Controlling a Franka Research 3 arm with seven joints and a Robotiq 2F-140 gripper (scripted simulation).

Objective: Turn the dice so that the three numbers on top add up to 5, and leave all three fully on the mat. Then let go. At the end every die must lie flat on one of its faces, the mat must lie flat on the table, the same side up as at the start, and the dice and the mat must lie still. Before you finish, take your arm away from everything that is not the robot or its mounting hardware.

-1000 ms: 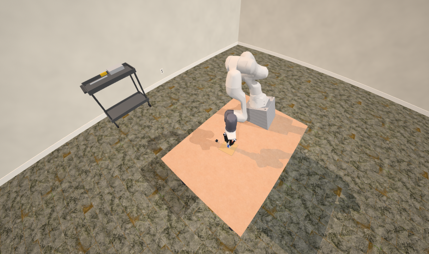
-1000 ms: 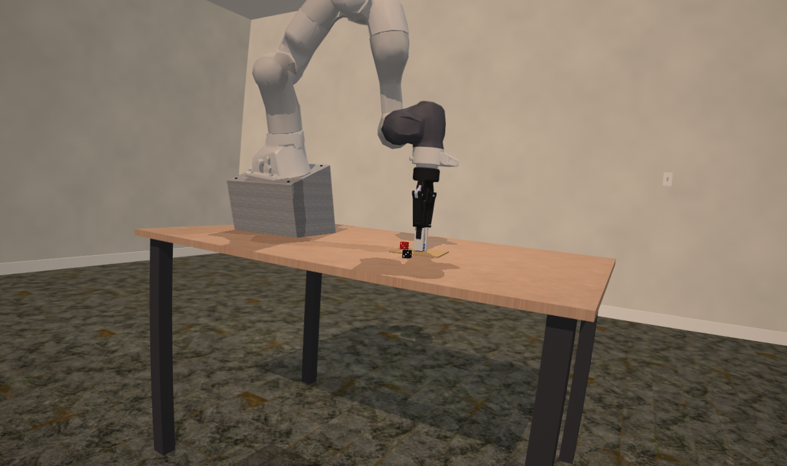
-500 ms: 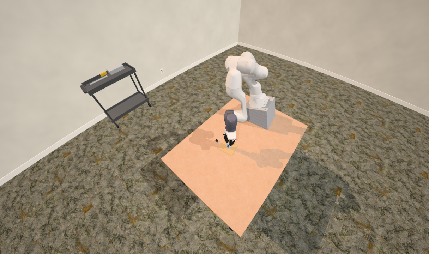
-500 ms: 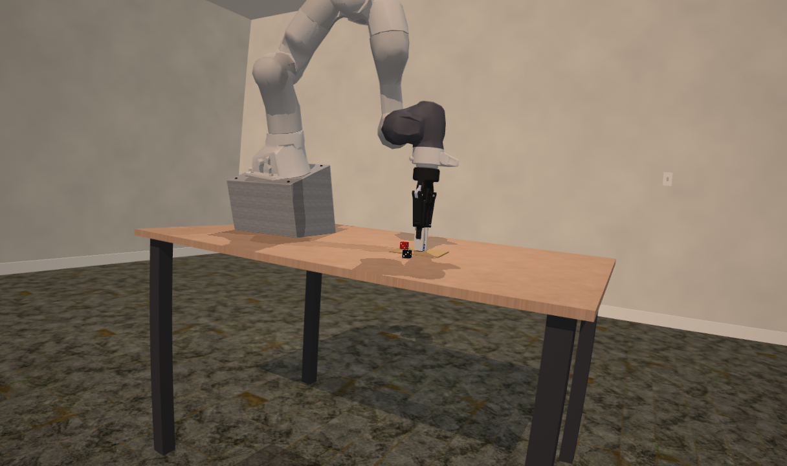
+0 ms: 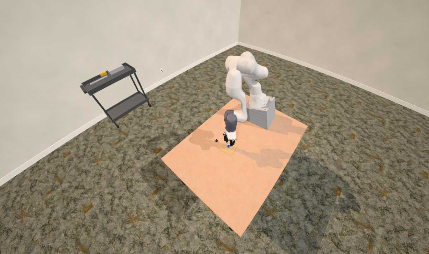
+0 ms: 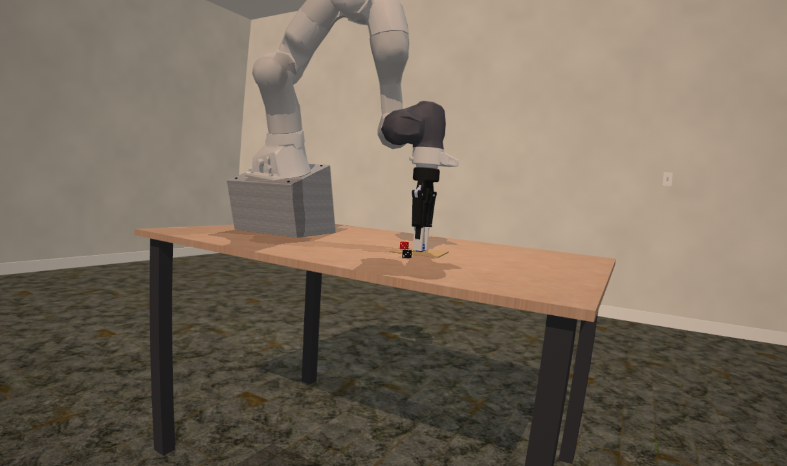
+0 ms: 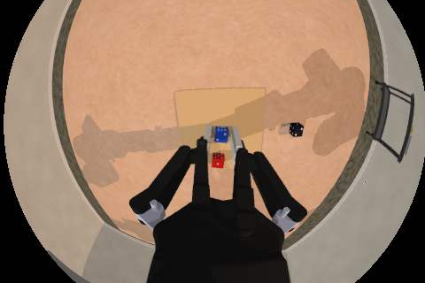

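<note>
A small tan mat (image 7: 220,106) lies flat on the wooden table; it also shows in the top view (image 5: 228,148). A blue die (image 7: 221,134) rests near the middle of the mat. My gripper (image 7: 221,133) points straight down with its fingertips on either side of the blue die, slightly apart from it, so it is open a little. A red die (image 7: 218,161) sits just behind the blue one, under my palm; I cannot tell if it is on the mat. A black die (image 7: 296,129) lies on the bare table, off the mat to the right.
The robot's grey base block (image 6: 281,199) stands at the far end of the table. A dark two-shelf cart (image 5: 115,91) stands by the wall, away from the table.
</note>
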